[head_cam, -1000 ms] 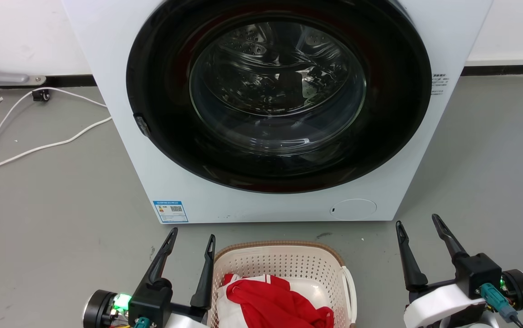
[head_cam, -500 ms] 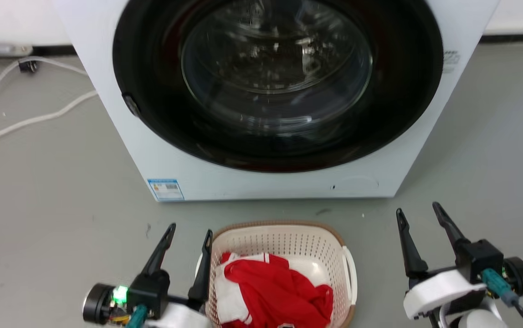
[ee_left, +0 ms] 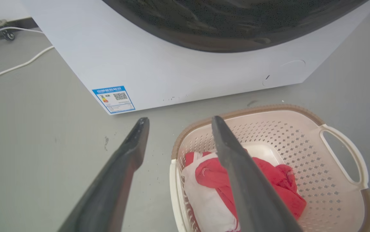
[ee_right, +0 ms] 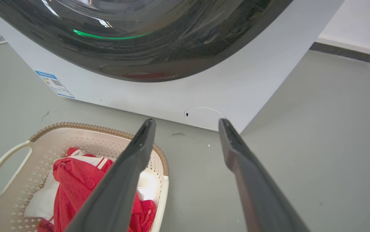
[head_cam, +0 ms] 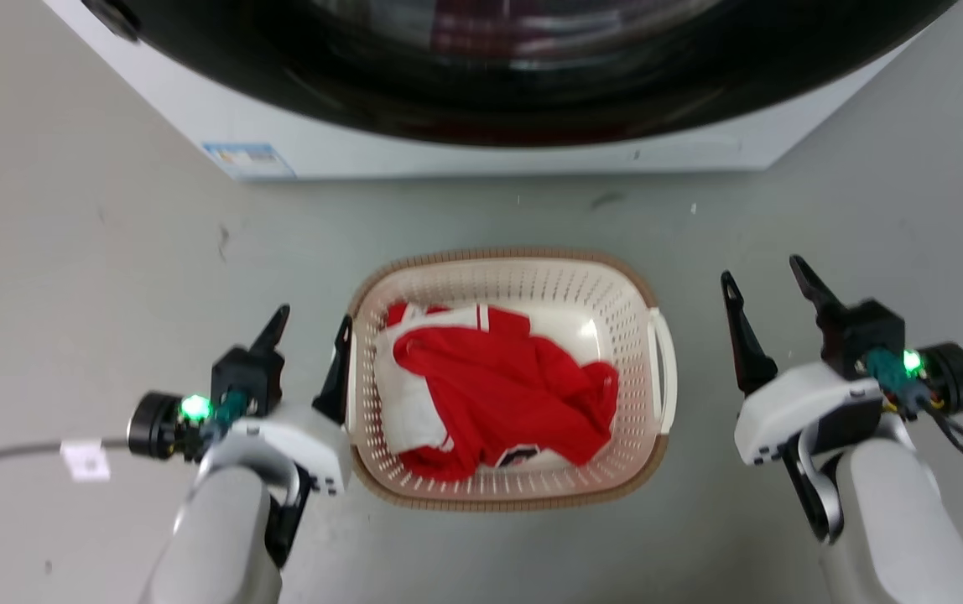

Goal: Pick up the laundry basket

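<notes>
The laundry basket (head_cam: 523, 281) before the washer (head_cam: 448, 158)

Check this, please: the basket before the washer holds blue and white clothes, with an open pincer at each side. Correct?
Only the colour is wrong: the clothes in the laundry basket are red and white, as the head view shows. The rest holds.

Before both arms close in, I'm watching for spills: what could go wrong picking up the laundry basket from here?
1. The left gripper has one finger right at the rim of the laundry basket, while the right gripper stands well clear of the white handle; closing unevenly could shove or tip it.
2. The red and white clothing lies loose inside; a tilted lift might spill it.
3. The washer stands close ahead; a forward swing could bump it.
</notes>
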Available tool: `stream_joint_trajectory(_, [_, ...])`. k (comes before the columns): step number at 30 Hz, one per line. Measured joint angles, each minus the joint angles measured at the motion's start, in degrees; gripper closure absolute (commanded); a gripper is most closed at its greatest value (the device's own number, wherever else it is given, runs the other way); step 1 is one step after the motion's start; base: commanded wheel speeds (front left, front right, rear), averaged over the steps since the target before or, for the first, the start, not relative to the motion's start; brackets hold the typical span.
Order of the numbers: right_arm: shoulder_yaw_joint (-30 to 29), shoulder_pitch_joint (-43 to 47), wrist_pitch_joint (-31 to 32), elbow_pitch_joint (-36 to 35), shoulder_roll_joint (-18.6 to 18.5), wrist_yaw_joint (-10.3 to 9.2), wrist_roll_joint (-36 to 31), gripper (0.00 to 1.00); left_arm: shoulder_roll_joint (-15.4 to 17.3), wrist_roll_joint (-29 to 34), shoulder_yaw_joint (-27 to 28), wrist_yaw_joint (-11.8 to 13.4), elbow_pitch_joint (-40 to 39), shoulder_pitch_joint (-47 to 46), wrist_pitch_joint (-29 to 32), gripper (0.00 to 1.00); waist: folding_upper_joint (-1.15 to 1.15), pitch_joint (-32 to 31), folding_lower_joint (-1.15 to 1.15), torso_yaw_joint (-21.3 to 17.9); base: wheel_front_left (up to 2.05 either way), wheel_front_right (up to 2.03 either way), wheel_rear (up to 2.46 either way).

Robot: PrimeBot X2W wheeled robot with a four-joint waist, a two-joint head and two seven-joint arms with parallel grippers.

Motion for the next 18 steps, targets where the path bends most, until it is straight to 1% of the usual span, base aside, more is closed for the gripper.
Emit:
stream_joint_trajectory(1, [0.0,-3.1,2.1,3.3,0.0,0.00,0.9,0.00,0.9,0.0,-0.8,-0.5,6.5,-5.1,0.5,0.00,0.00,3.6,0.00,0.1,0.00,0.00,0.00])
stream_joint_trajectory(7, [1.1,-9.2,6.0,12.5,0.0,0.00,4.8,0.00,2.2,-1.1,-2.4,-1.0,17.3,-13.5,2.3,0.00,0.00,9.4,0.00,0.4,0.00,0.00,0.00])
stream_joint_trajectory(10, [1.6,-12.7,8.4,17.2,0.0,0.00,5.3,0.00,2.7,-2.2,-3.6,-1.3,22.2,-17.1,5.0,0.00,0.00,11.8,0.00,0.5,0.00,0.00,0.00])
stream_joint_trajectory(14, [2.3,-17.7,11.1,22.9,0.0,0.00,6.9,0.00,3.2,-4.6,-7.3,-1.3,26.5,-21.6,7.6,0.00,0.00,14.9,0.00,0.5,0.00,0.00,0.00])
stream_joint_trajectory(18, [3.7,-22.1,13.2,27.9,0.0,-0.01,7.9,0.00,3.7,-9.1,-12.0,-1.3,29.1,-25.0,10.5,0.00,0.00,17.5,0.00,0.5,0.00,0.00,0.00])
